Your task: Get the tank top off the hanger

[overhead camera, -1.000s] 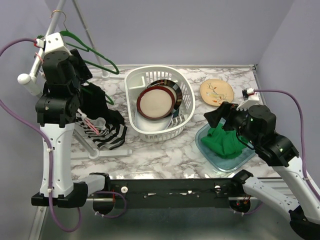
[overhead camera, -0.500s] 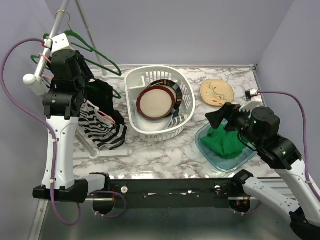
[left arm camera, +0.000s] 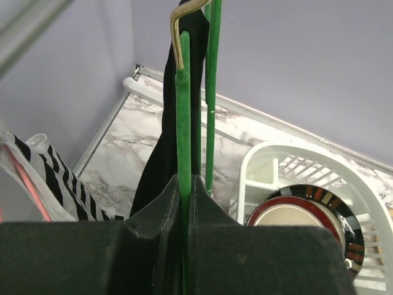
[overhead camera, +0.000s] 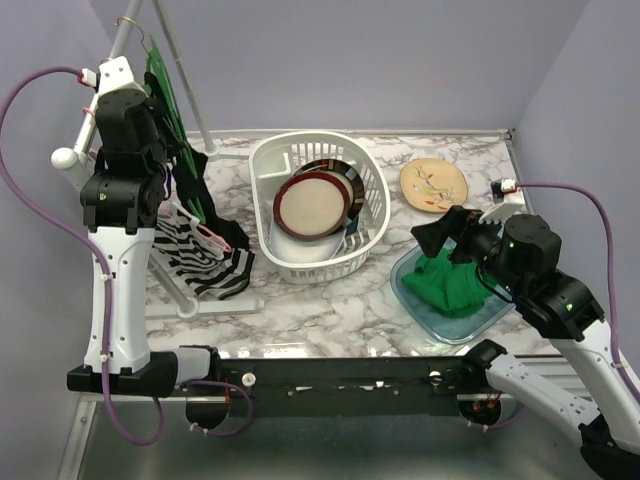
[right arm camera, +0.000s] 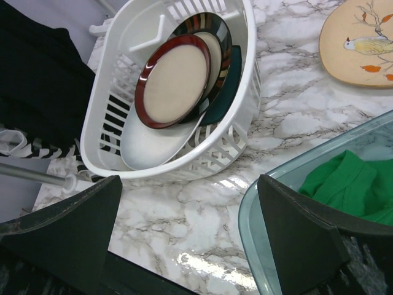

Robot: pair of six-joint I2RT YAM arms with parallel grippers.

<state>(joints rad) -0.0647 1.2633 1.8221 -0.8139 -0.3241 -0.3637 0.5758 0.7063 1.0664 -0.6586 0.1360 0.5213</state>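
Clamping the green hanger (left arm camera: 183, 123), left pincer (left arm camera: 184, 183) closed, black tank top (left arm camera: 164, 147) hanging just beyond it

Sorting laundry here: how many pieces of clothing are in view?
3: black tank top on the green hanger, striped top on the pink hanger, green garment in the glass dish. Others may be hidden.

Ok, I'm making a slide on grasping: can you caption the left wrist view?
Left tool shut on the green hanger, black garment hanging from it, white dish basket at right.
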